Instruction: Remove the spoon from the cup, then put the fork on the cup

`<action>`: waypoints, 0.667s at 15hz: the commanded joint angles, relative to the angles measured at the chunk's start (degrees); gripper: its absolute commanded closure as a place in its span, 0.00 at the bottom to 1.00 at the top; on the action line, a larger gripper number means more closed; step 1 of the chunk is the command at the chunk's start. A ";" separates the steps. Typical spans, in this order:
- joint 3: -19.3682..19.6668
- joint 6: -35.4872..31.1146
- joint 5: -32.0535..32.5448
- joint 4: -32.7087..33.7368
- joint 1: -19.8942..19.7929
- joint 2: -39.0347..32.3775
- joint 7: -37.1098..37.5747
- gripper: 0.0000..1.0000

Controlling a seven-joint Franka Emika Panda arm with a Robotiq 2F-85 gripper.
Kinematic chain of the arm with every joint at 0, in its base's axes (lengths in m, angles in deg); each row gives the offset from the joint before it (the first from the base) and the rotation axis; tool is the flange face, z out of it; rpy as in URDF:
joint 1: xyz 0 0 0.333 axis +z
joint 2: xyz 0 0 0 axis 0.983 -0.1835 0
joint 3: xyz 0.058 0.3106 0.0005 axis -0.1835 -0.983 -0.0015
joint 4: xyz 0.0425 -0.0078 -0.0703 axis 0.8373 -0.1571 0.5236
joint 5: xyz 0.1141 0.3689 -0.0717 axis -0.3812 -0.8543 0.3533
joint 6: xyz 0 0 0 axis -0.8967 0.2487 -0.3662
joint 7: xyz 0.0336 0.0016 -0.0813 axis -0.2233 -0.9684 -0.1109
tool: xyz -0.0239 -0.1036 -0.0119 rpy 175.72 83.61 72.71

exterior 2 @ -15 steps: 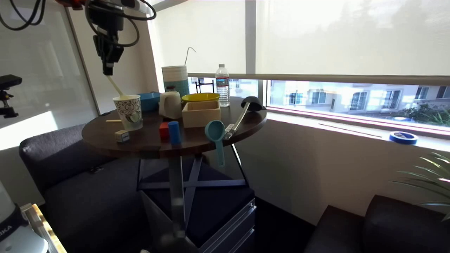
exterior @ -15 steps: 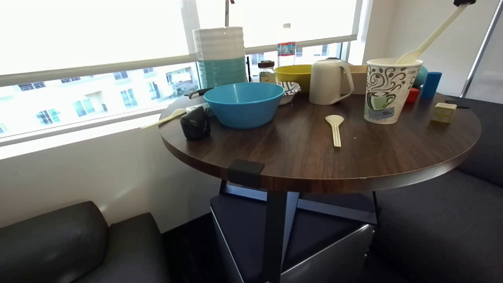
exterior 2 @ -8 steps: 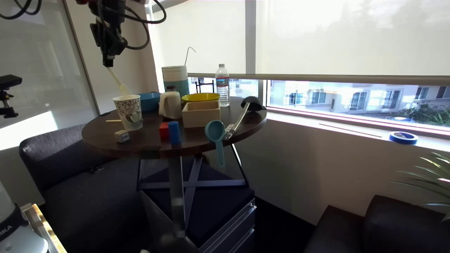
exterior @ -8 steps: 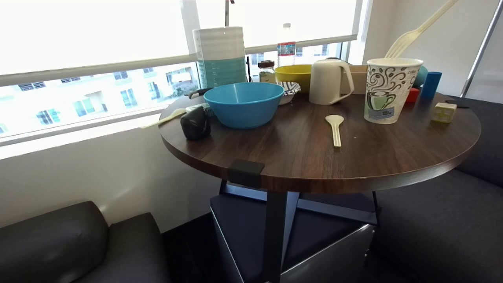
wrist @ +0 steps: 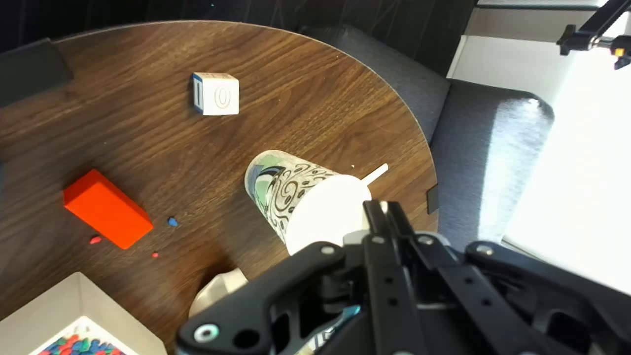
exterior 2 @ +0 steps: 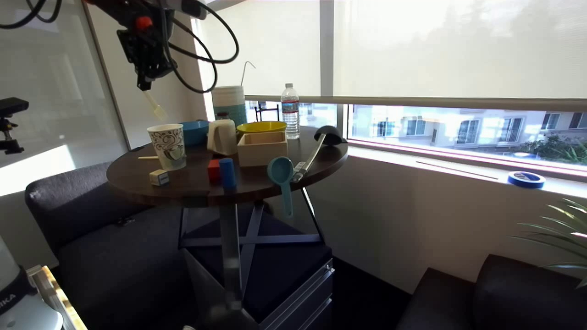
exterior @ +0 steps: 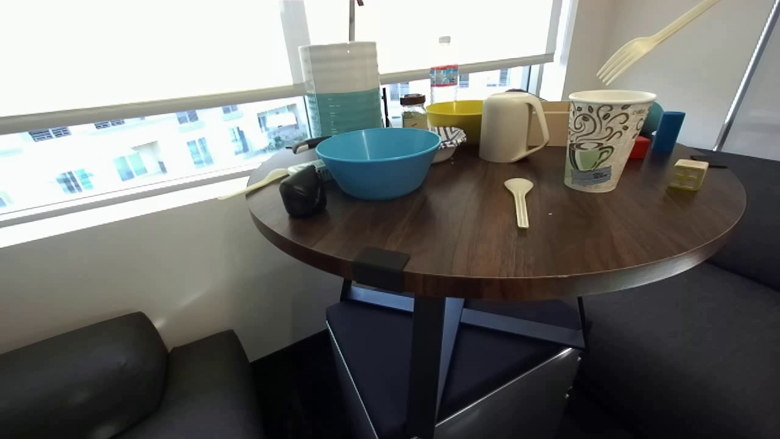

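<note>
My gripper (exterior 2: 145, 86) is shut on the pale fork (exterior: 641, 47). The fork hangs tilted, tines down, a little above the rim of the patterned cup (exterior: 603, 143) in both exterior views. The cup stands upright on the table. In the wrist view my gripper (wrist: 384, 204) is over the cup's (wrist: 291, 190) rim side, and only a pale bit of the fork shows between the fingertips. The pale spoon (exterior: 519, 198) lies on the table beside the cup; its handle shows in the wrist view (wrist: 375, 173). The gripper is out of view in an exterior view.
On the round table (exterior: 463, 256) are a white jug (exterior: 506, 128), a blue bowl (exterior: 378, 164), a letter block (exterior: 688, 175), a red block (wrist: 107, 208), a blue cylinder (exterior 2: 227, 173) and a wooden box (exterior 2: 262, 151). Another pale utensil (exterior: 268, 180) overhangs the edge.
The fork has risen out of the cup, and its tines now show above the rim. My gripper has moved up slightly and tilted. The spoon and the cup have not moved.
</note>
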 commanded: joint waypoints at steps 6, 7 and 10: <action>3.26 1.14 -11.17 -3.72 -0.90 -6.83 -19.77 0.99; 3.14 1.26 -11.37 -3.93 -1.46 -7.89 -21.35 0.99; 3.22 1.86 -12.99 -4.32 -3.16 -10.01 -25.84 0.99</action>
